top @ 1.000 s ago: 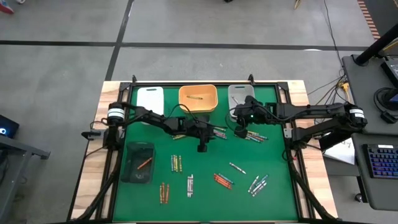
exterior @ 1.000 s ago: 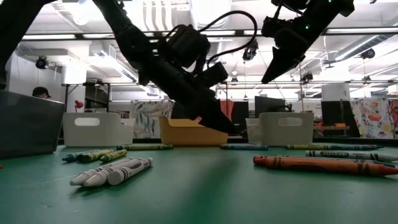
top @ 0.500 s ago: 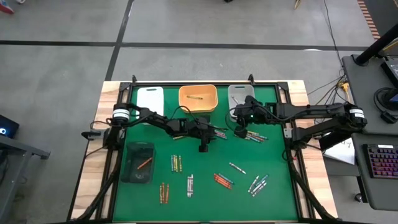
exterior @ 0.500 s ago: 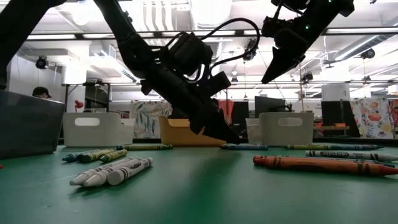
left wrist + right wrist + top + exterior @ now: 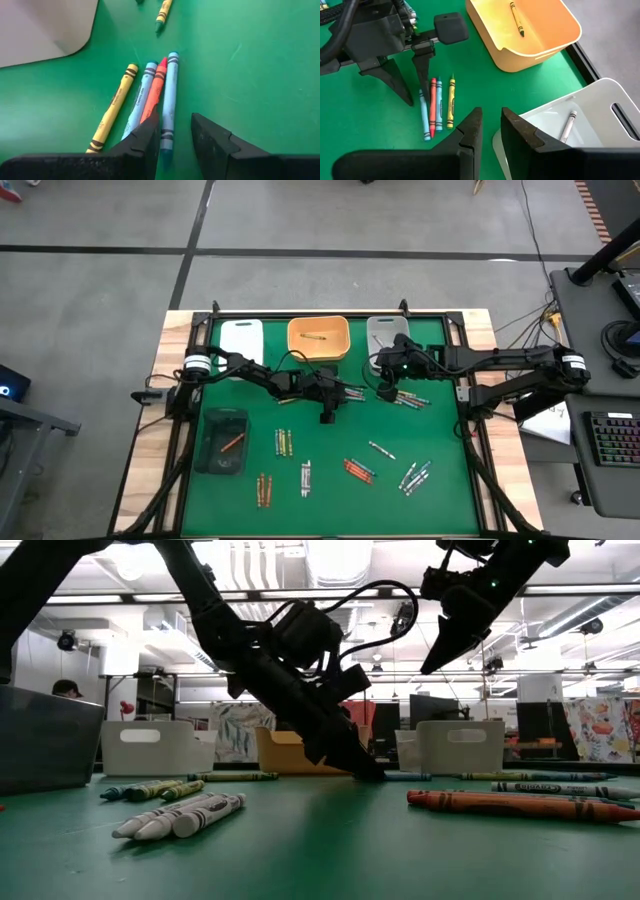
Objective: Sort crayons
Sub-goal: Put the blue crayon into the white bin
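My left gripper (image 5: 175,140) is down on the green bench (image 5: 450,500), its fingers (image 5: 142,145) parted and straddling the near end of a light-blue crayon (image 5: 169,100), not yet clenched on it. That crayon lies at the edge of a tight row of four: a red-orange crayon (image 5: 154,92) touches it on one side, then a second blue crayon (image 5: 141,97), then a yellow crayon (image 5: 116,102) splayed off a little. The risk, as I judge it, sits with that red-orange neighbour: one finger comes down right on the seam between the two, so closing could pinch both sticks together, or push the red one sideways and roll the whole row. A grip this close to the crayon's end could also let it pivot and slip once lifted. My right gripper (image 5: 490,132) hangs raised above the bench near the grey-white tray (image 5: 600,107), fingers a narrow gap apart and holding nothing (it waits just beside my left arm, so a wide swing toward the trays could brush it). The orange tray (image 5: 555,37) holds one olive crayon (image 5: 516,17), the grey-white tray one pale crayon (image 5: 567,125), and a dark tray (image 5: 222,442) one red-orange stick; most of the crayons (image 5: 300,470) lie scattered in small bunches across the bench, so sorting is at an early stage.
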Tool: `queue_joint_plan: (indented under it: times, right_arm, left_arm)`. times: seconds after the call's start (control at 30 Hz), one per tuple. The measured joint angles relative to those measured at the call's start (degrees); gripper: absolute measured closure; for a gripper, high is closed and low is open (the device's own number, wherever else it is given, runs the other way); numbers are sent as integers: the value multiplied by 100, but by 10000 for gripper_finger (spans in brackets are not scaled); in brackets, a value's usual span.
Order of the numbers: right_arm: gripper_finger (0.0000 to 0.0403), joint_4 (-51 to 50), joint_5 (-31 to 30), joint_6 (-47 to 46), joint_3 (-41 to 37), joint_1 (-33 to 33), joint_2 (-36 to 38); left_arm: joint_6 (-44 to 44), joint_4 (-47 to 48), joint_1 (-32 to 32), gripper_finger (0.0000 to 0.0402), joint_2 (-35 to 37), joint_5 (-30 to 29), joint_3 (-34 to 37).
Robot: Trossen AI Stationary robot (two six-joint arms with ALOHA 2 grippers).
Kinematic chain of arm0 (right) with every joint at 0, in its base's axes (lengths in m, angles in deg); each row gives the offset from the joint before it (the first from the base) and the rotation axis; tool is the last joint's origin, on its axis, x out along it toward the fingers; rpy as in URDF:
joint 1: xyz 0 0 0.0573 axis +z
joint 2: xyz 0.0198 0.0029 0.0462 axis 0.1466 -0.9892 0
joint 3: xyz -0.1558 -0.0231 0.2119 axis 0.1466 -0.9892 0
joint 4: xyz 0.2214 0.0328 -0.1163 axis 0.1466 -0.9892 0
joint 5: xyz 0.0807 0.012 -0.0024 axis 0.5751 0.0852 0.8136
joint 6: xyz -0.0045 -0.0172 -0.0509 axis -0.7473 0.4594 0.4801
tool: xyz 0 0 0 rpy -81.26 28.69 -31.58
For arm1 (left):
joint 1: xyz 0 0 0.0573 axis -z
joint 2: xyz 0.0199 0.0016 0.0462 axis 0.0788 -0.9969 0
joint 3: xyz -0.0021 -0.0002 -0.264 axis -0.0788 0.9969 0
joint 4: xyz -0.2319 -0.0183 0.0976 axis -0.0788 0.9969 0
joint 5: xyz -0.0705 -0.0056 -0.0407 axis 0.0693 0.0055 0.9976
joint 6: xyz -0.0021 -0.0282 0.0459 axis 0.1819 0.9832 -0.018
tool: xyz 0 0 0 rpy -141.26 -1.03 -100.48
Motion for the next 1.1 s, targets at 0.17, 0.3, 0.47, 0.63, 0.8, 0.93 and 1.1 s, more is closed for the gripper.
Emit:
queue_joint_plan:
  times: [0.17,0.3,0.47,0.63,0.8,0.93,1.1]
  right_arm:
    - [344,0,-1,0,0,0,0]
    - [344,0,-1,0,0,-1,0]
    - [344,0,-1,2,-4,-1,0]
    - [344,2,0,0,-4,-1,0]
    - [344,10,0,0,-7,0,0]
    - [344,13,0,0,-7,-1,0]
    - [344,13,0,2,-9,1,0]
  left_arm:
    - [25,53,0,306,0,18,0]
    - [56,39,0,306,2,20,32]
    - [114,33,-7,317,9,129,63]
    - [178,15,-7,326,-16,183,66]
    - [452,-199,-11,326,-182,358,66]
    - [562,-212,-11,326,-195,378,66]
    - [583,-207,-9,326,-201,364,63]
